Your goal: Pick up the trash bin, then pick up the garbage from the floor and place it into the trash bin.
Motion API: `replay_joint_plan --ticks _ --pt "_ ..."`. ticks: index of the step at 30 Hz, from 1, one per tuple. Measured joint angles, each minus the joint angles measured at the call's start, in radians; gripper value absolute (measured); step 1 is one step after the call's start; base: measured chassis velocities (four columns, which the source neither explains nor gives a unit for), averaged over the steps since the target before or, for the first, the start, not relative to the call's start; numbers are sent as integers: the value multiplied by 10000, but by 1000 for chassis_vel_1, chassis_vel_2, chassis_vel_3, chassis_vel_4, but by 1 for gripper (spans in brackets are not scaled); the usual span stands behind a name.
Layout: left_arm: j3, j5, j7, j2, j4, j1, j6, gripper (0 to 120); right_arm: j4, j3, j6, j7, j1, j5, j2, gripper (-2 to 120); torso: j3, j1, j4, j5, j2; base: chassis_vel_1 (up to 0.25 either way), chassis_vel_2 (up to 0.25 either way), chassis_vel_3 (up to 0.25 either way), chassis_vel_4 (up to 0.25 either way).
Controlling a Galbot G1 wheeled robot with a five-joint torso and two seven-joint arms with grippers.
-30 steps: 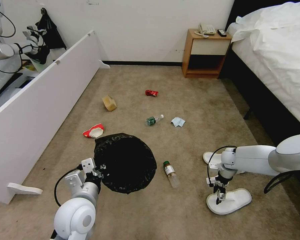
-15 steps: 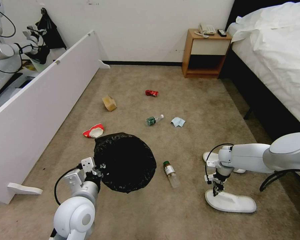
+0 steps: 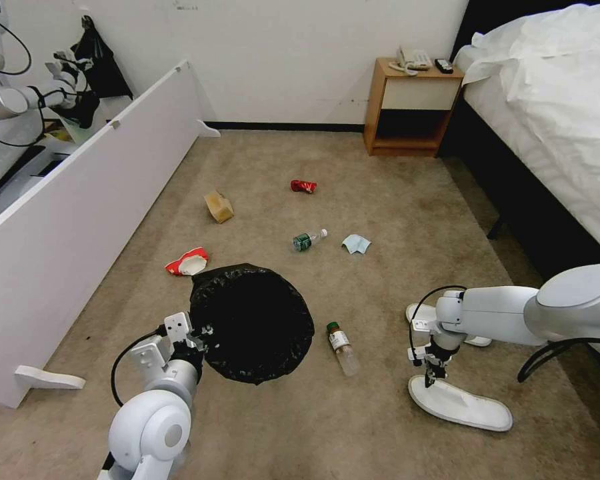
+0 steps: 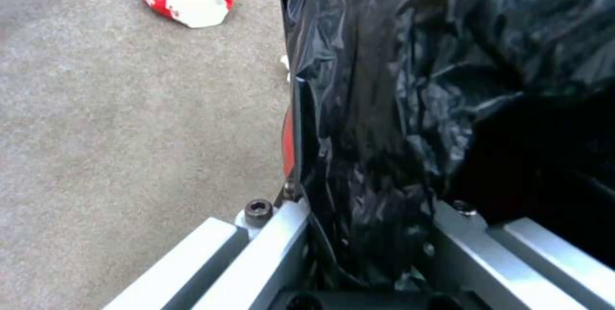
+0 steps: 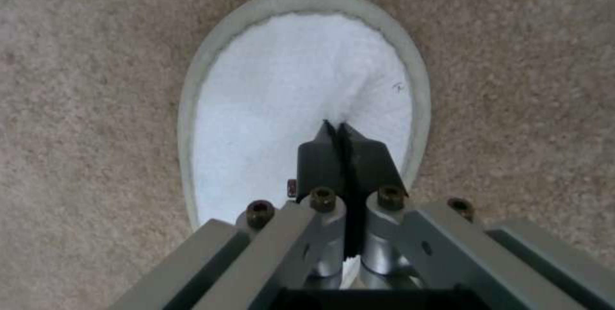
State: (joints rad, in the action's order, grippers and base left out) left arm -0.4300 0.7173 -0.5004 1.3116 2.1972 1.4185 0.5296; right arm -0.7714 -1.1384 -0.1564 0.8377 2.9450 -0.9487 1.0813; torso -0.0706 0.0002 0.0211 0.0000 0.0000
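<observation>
My left gripper [image 3: 197, 337] is shut on the near rim of the trash bin [image 3: 253, 320], a red bin [image 4: 289, 142] lined with a crinkly black bag [image 4: 397, 108]. My right gripper [image 3: 433, 380] is shut, pinching the upper of a white slipper [image 3: 460, 403] on the carpet; the fingers [image 5: 320, 151] meet on its fabric [image 5: 276, 89]. A second slipper [image 3: 421, 312] lies partly behind that arm. Further garbage on the floor: a bottle [image 3: 342, 347], a green-labelled bottle [image 3: 308, 240], blue cloth [image 3: 357, 243], red-white cup [image 3: 188, 262], tan bag [image 3: 219, 206], red can [image 3: 303, 186].
A long white panel [image 3: 80, 220] runs along the left, with another robot's arm [image 3: 20, 100] behind it. A wooden nightstand [image 3: 410, 107] stands at the back wall and a bed [image 3: 553, 120] lines the right side. Open carpet lies between.
The slipper in my right gripper has swung round, its far end now pointing right and towards me. The right arm has shifted slightly left. The bin has barely moved.
</observation>
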Motion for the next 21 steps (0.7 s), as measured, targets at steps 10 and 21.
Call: replay_joint_plan --ticks 10,21 --pt "65 11 -5 -79 -45 -68 18 0 -377 -250 20 -82 -50 -29 -239 0 0 0 0 3 0 0 0 0 0" --pt "142 107 -15 -307 -17 -67 64 0 -1598 -145 -19 -435 -1178 13 -1118 0 0 0 0 0 0 0 0 0 0"
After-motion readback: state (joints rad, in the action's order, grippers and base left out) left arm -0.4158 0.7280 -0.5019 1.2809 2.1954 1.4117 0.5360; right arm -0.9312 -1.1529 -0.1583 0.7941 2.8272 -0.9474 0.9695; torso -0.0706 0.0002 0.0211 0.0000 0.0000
